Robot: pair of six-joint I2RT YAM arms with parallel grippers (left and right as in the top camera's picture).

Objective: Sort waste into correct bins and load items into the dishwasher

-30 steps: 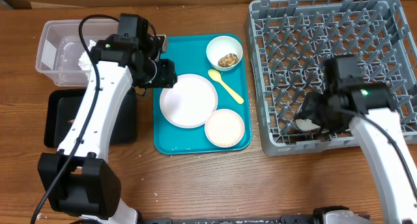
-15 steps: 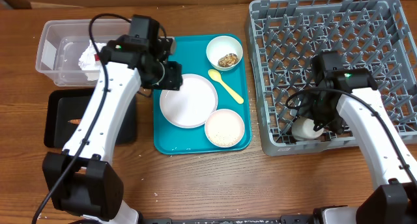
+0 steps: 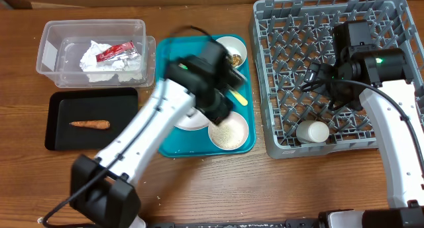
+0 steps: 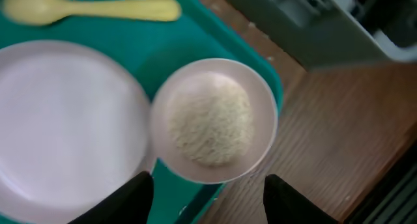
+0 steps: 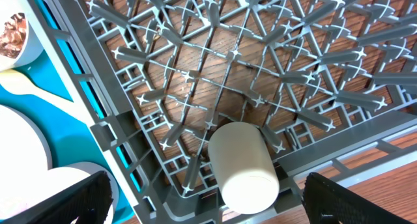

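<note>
While cup (image 3: 313, 131) lies sideways in rack (image 3: 291, 36) — long axis left-right | left gripper (image 4: 207, 198), right gripper (image 5: 208, 201) — jaws apart

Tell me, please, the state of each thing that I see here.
Left gripper: open, empty.
Right gripper: open, empty.
Cup: on its side in the dish rack.
Rice bowl: partly filled.
Scraps bowl: holds a small heap.
Plate: empty.
Spoon: flat on the teal tray.
Clear tub: holds napkin and red wrapper.
Black tray: holds carrot.

Bright, even light; motion blur softens the left wrist view.
</note>
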